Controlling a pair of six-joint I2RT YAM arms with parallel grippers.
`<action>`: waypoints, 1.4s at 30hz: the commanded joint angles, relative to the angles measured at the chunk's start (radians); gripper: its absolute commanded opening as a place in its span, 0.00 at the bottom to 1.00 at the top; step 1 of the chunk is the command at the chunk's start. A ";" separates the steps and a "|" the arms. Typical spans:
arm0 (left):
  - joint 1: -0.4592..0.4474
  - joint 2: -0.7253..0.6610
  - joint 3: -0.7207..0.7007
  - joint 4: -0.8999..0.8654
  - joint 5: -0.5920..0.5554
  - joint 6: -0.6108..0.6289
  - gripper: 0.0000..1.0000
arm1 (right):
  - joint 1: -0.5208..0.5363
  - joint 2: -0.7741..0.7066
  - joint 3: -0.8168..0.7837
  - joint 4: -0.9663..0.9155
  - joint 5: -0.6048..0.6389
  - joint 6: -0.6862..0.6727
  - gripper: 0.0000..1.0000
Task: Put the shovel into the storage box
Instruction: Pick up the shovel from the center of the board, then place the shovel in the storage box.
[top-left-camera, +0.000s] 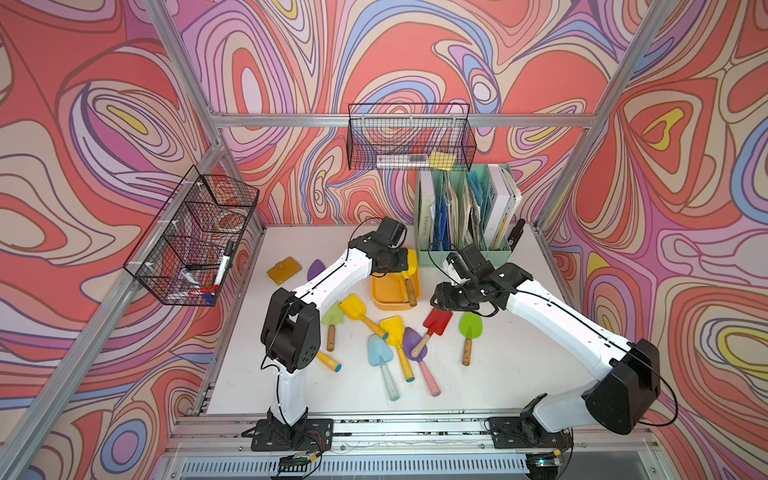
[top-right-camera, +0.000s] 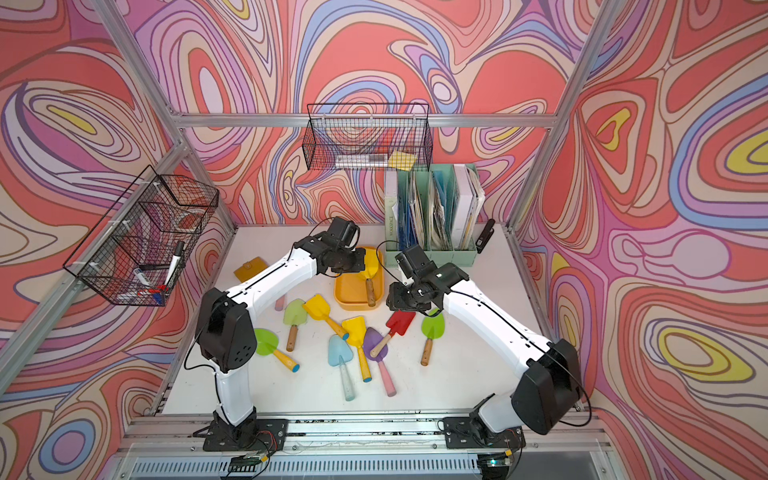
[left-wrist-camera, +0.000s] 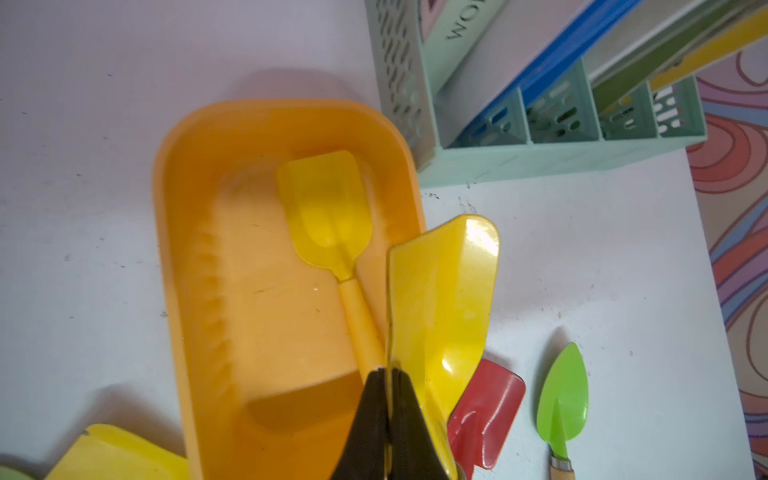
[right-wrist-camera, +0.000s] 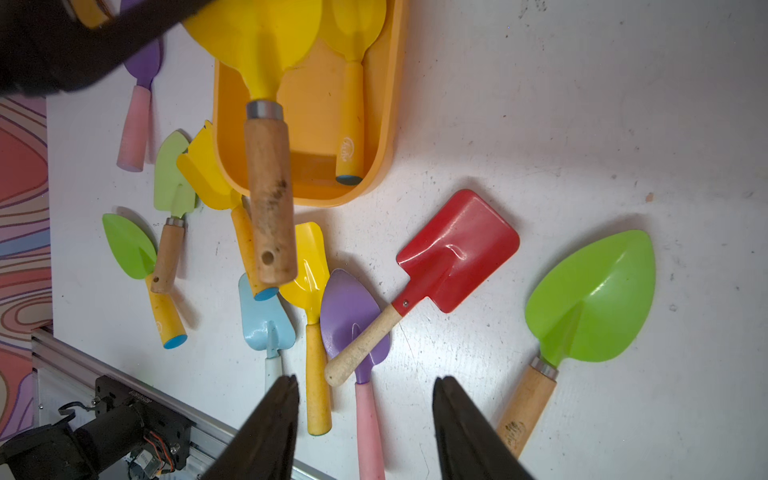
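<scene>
On a white tabletop (top-left-camera: 498, 374) walled by swirling pink patterns, the left gripper (left-wrist-camera: 388, 374) pinches a yellow wooden-handled shovel (left-wrist-camera: 440, 291) by its blade edge over the orange storage box (left-wrist-camera: 166, 216), likely to drop it in, while the right gripper (right-wrist-camera: 365, 386) hangs open and empty near the red shovel (right-wrist-camera: 457, 249).

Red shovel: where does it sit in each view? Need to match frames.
Top view: red shovel right of centre, just robot-side of the storage box.
Top view: red shovel same place, by the storage box's near right corner.
Left wrist: blade only, between the gripped yellow shovel and a green shovel.
Right wrist: whole, handle lying across the purple shovel's blade.
Shared landmark: the storage box, in all four.
</scene>
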 joint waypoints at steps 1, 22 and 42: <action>0.036 0.002 0.025 -0.009 0.011 0.037 0.00 | 0.007 -0.017 -0.024 -0.013 0.018 -0.008 0.54; 0.083 0.222 0.123 0.095 -0.030 0.137 0.00 | 0.008 -0.023 -0.053 -0.016 0.027 0.014 0.53; 0.086 0.319 0.167 0.109 -0.074 0.147 0.00 | 0.008 -0.007 -0.059 -0.019 0.023 0.008 0.53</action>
